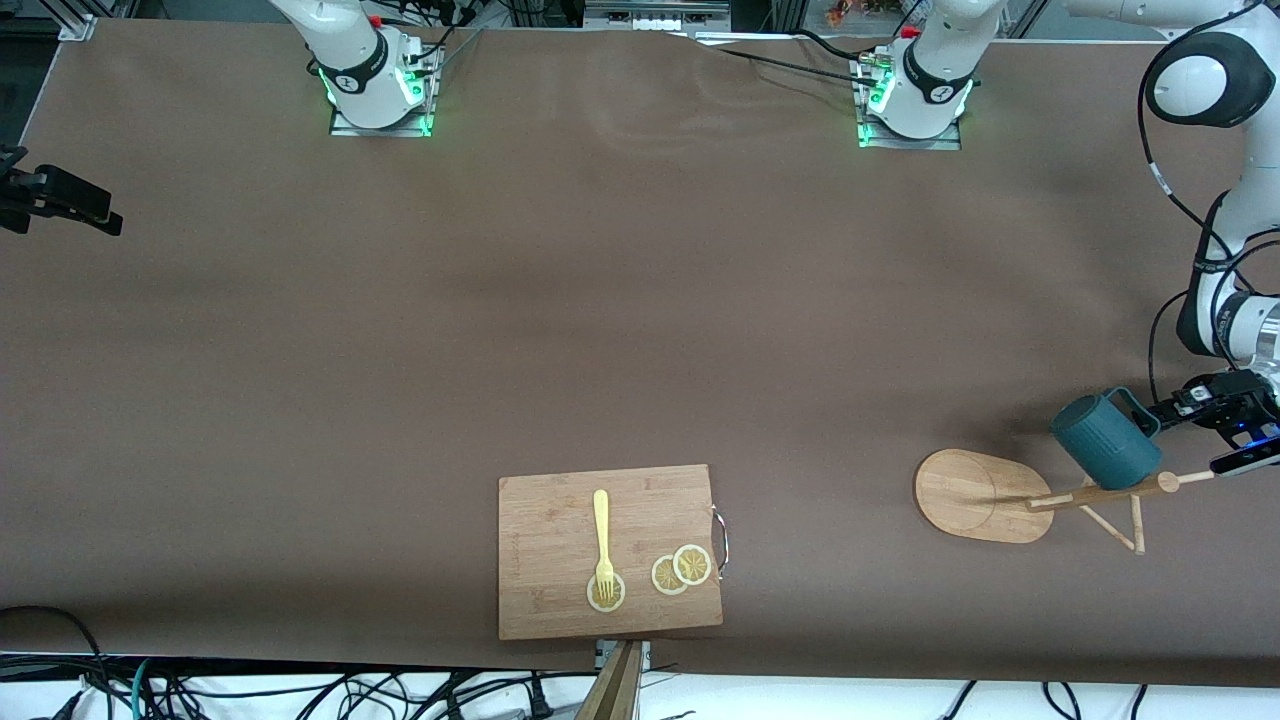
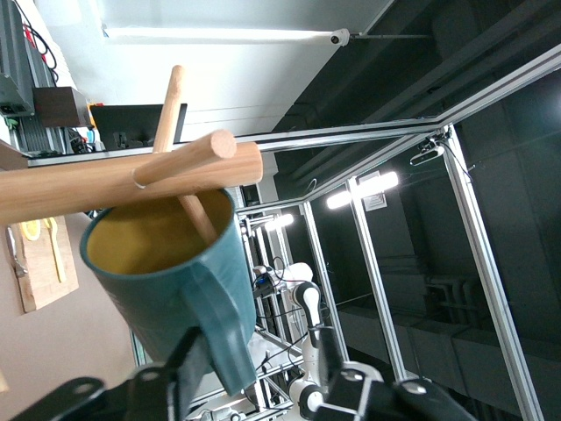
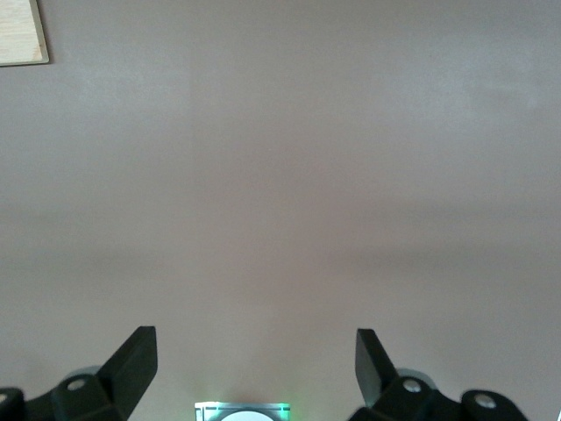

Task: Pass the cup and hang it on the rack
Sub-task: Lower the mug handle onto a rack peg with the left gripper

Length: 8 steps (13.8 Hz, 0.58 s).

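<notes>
Teal cup (image 1: 1105, 440): hangs on the rack (image 1: 975, 495) near the top of its post, at the left arm's end of the tabletop (image 1: 640, 300). In the left wrist view a thin peg (image 2: 195, 210) runs into its yellowish mouth, and its rim touches the post.
Markings: small dark marks on the arms' white bases (image 1: 940, 95), too small to read.
Left pincer (image 1: 1160, 412): up in the air beside the cup, at its handle (image 2: 230, 329). Its fingers (image 2: 188, 364) are parted with the handle between them. One finger is close against the handle and the other stands clear, so nothing is clamped.
Right pincer (image 3: 254, 338): waits with its fingers spread wide over bare tabletop, holding nothing. It is at the far left edge of the front view.
Rack: light bamboo with an oval base flat on the tabletop, and crossing pegs (image 1: 1120, 530) beside the cup.
Around: a wooden cutting board (image 1: 560, 520) lies well apart from the rack, toward the middle. It carries a pale yellow fork (image 1: 601, 530) with its tines on one lemon slice (image 1: 605, 594), and two more overlapping slices (image 1: 682, 570) lie beside that. A metal handle (image 1: 721, 540) is on the board's edge that faces the rack.
In the way: the post and pegs crowd the cup's mouth, and black cables (image 1: 1160, 180) loop along the left arm.
Edges: the board sits close to the tabletop edge nearest the front camera.
Open room: a broad brown stretch lies bare between the arm bases and the board.
</notes>
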Motion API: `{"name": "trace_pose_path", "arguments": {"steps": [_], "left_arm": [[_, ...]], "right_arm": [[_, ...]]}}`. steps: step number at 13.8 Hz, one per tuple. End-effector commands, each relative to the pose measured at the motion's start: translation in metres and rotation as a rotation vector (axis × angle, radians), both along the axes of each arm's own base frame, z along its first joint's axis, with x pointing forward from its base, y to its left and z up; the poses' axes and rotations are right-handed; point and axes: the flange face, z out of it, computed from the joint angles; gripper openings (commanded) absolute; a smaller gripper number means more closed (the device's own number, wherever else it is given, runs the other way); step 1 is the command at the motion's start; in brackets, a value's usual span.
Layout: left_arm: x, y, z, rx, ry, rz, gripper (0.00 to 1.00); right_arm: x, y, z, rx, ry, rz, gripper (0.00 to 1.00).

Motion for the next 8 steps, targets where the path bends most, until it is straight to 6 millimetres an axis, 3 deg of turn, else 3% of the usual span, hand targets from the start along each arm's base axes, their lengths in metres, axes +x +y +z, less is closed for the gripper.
{"name": "trace_pose_path", "arguments": {"steps": [1, 3, 5, 8], "left_arm": [[0.001, 0.02, 0.011, 0.041, -0.015, -0.002, 1.0], [-0.001, 0.027, 0.028, 0.128, -0.025, -0.04, 1.0], [-0.002, 0.037, 0.058, 0.273, -0.03, -0.092, 1.0], [-0.003, 0.036, 0.133, 0.547, -0.024, -0.186, 1.0]], "right_arm": [[-0.004, -0.003, 0.002, 0.016, -0.009, 0.008, 1.0], [-0.003, -0.003, 0.002, 0.016, -0.01, 0.008, 1.0], [-0.004, -0.003, 0.002, 0.016, -0.009, 0.008, 1.0], [-0.004, -0.003, 0.002, 0.016, -0.009, 0.008, 1.0]]}}
